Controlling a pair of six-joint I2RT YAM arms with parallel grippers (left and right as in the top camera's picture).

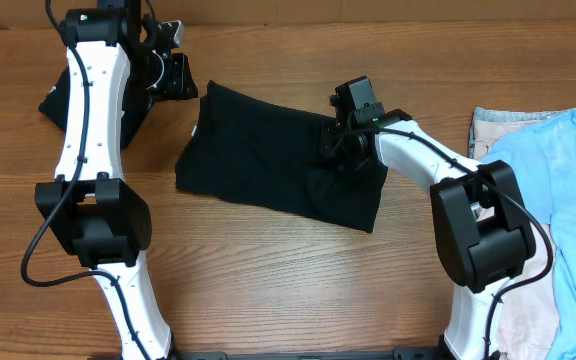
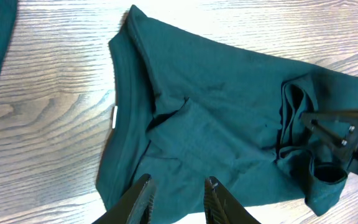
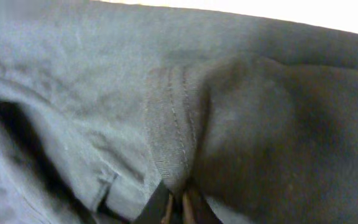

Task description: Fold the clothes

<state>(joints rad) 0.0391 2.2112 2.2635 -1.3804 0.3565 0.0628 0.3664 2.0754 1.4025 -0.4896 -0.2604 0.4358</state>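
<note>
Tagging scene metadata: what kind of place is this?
Probably a robot lab or data-collection bench, though I can't see the room. A left arm and right arm stand at a wood-grain table, a black shirt lies mid-table, and a light blue T-shirt sits on pale garments at the right edge.

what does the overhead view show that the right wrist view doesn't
Only the overhead: the whole outline of the black shirt on the table, the left arm, and a light blue T-shirt at the right edge. Only the right wrist: the shirt's stitched hem up close, pinched in the right gripper. Both: the black shirt with that gripper on it.
</note>
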